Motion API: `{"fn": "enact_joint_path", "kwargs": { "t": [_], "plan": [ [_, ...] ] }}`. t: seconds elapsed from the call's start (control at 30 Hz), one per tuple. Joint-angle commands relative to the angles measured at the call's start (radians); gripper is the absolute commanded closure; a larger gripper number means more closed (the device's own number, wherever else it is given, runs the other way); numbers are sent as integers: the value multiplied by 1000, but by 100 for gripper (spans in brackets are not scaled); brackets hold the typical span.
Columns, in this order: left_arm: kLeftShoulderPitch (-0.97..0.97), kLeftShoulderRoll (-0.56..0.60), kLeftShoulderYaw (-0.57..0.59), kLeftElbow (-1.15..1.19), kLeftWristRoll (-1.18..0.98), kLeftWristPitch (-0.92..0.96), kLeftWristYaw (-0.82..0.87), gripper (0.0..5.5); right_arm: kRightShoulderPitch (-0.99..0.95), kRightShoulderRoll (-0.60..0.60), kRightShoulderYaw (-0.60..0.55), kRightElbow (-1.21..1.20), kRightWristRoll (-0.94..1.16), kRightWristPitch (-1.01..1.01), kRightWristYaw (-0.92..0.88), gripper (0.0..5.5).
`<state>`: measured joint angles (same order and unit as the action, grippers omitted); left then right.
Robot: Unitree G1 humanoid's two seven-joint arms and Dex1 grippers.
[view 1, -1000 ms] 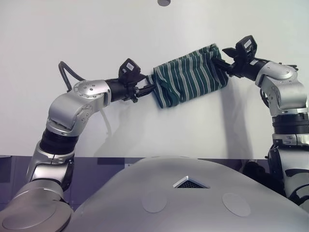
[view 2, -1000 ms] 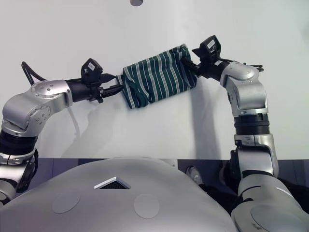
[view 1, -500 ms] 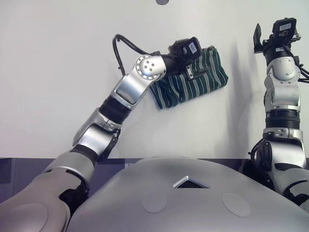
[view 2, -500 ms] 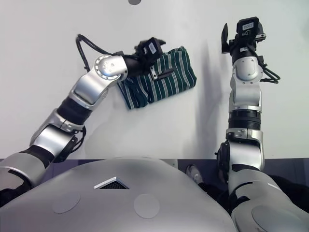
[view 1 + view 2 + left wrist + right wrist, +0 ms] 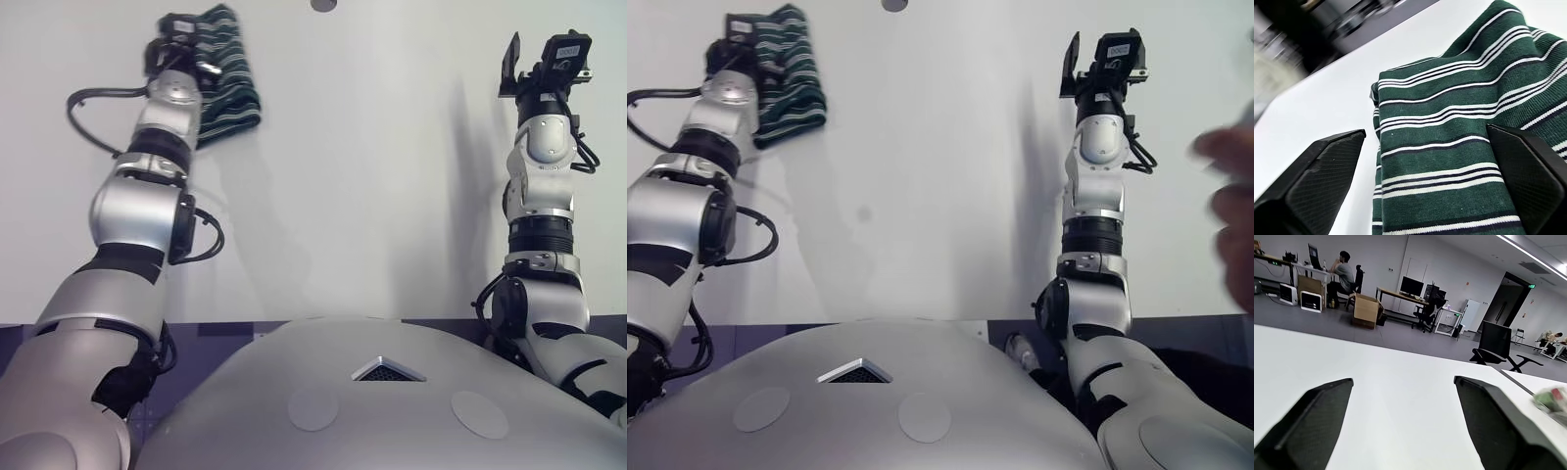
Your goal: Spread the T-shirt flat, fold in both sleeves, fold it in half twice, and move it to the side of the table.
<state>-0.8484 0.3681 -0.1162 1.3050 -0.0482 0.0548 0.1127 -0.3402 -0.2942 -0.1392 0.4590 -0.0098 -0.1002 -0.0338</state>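
Well, my left tool (image 5: 1425, 133) stands wide open over the folded striped T-shirt (image 5: 229, 76), gripping nothing. From the head the shirt lies at the surface's (image 5: 343, 176) far left (my wrist camera adds its ribbed stripes up close). My right tool (image 5: 1403, 380) gapes empty, well apart.

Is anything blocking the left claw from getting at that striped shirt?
Nothing visible does. The left gripper sits right at the folded T-shirt, its open fingers spread to either side of the striped fabric on the white table.
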Motion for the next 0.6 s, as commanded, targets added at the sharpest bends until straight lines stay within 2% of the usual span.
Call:
{"fn": "enact_joint_path", "kwargs": {
  "t": [0.03, 0.1, 0.17, 0.23, 0.3, 0.37, 0.4, 0.6],
  "plan": [
    [-106, 49, 118, 24, -26, -49, 41, 97, -29, 63, 17, 28, -20, -108, -47, 164],
    [-222, 46, 129, -65, -3, -177, 36, 97, -36, 99, 4, -1, -26, -160, -109, 164],
    [-204, -1, 146, -308, -22, -314, 20, 97, -54, 125, 3, -41, -43, -188, -155, 164],
    [-27, -96, 138, -684, -64, -401, 16, 97, -73, 130, 26, -83, -86, -190, -183, 164],
    [280, -227, 38, -938, -85, -391, 15, 97, -73, 143, 64, -117, -99, -192, -164, 164],
    [466, -308, -37, -1034, -79, -356, 10, 97, -54, 162, 82, -139, -93, -199, -147, 164],
    [496, -326, -54, -1059, -63, -352, 8, 97, -46, 169, 85, -147, -92, -201, -146, 164],
    [465, -361, -54, -1141, 47, -307, 7, 97, -81, 186, 103, -146, -122, -198, -164, 164]
  ]
}}
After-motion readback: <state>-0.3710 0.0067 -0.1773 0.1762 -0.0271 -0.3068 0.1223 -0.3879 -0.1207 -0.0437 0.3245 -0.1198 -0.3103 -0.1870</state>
